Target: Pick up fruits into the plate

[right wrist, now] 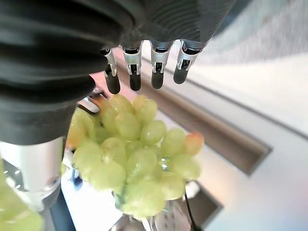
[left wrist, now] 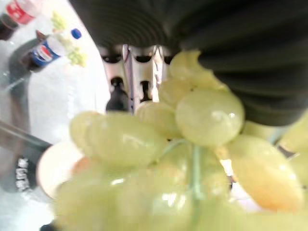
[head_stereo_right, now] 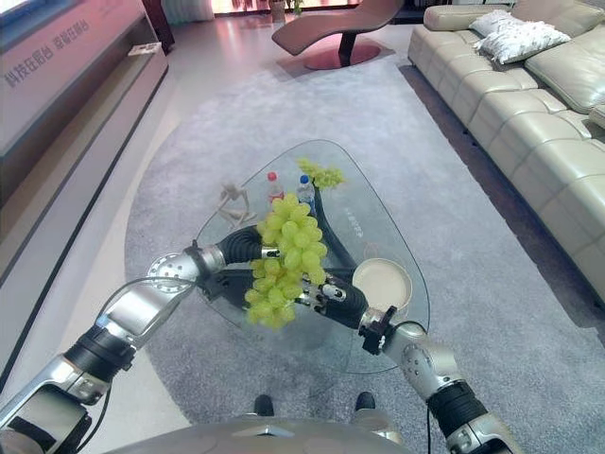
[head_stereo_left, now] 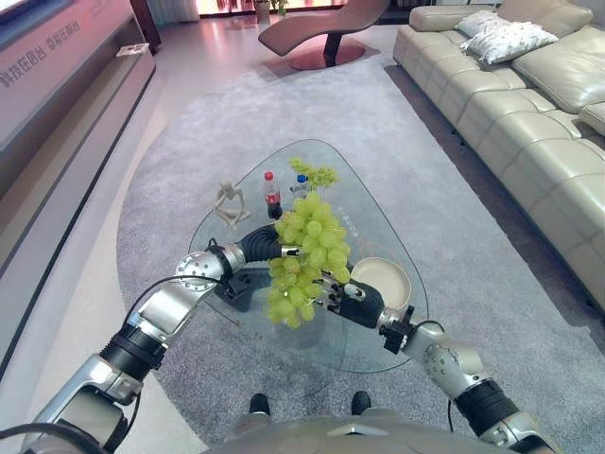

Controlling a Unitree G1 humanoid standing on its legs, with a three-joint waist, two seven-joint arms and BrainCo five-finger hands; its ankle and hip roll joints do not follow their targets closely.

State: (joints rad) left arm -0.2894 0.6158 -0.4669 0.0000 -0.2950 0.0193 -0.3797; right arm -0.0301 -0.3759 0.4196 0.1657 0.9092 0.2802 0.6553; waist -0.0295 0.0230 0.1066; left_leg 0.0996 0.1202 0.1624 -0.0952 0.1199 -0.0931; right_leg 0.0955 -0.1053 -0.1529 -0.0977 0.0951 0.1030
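Observation:
A big bunch of green grapes point(head_stereo_left: 304, 260) hangs in the air over the glass table point(head_stereo_left: 373, 227). My left hand point(head_stereo_left: 263, 248) reaches in from the left at the bunch's upper part, and the left wrist view has the grapes point(left wrist: 192, 144) pressed right against its fingers point(left wrist: 118, 91); it holds the bunch. My right hand point(head_stereo_left: 352, 303) sits at the bunch's lower right with straight fingers point(right wrist: 155, 72), the grapes point(right wrist: 139, 159) just past their tips. A round beige plate point(head_stereo_left: 402, 274) lies on the table to the right of both hands. A smaller green bunch point(head_stereo_left: 319, 175) lies at the table's far end.
On the far half of the table stand a red-labelled cola bottle point(head_stereo_left: 272, 196), a blue-capped bottle point(head_stereo_left: 301, 183) and a white figurine point(head_stereo_left: 229, 201). A cream sofa point(head_stereo_left: 529, 95) runs along the right. A brown lounge chair point(head_stereo_left: 321, 28) stands beyond the grey carpet.

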